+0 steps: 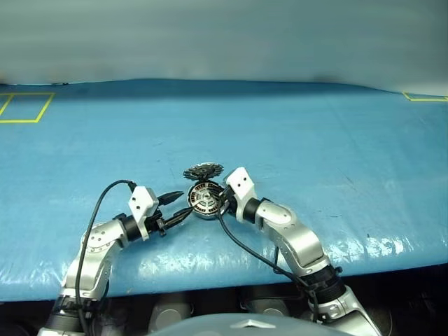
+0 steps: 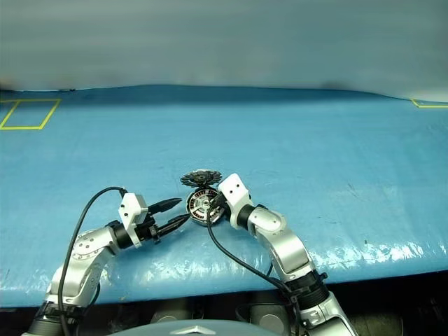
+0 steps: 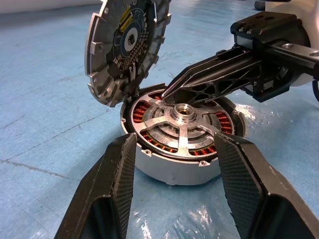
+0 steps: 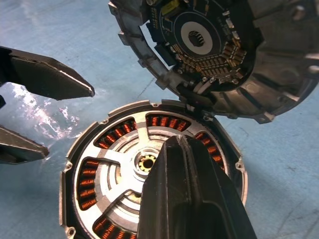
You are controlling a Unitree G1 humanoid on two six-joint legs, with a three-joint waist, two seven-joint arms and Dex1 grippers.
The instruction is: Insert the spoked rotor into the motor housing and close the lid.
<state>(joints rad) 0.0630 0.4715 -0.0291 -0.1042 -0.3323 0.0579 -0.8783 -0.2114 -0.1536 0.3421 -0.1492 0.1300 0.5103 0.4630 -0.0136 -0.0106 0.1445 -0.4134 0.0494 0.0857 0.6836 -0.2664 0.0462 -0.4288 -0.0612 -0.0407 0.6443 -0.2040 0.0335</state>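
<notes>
The motor housing (image 3: 169,172) stands on the blue table, its copper windings showing around the rim. The spoked rotor (image 3: 182,117) lies flat inside it, silver spokes and hub facing up. The lid (image 3: 124,45) stands open on its hinge at the far side of the housing, with its ribbed inner face and dark centre (image 4: 209,45) turned toward me. My left gripper (image 1: 185,202) is open, both fingers pointing at the housing from its left side, apart from it. My right gripper (image 4: 174,142) is shut, its tips over the rotor beside the hub; I cannot tell whether they touch it.
Yellow tape marks lie on the blue table cover at the far left (image 1: 24,107) and far right (image 1: 427,96). The table's front edge (image 1: 210,276) runs just below both arms. Black cables loop from each wrist.
</notes>
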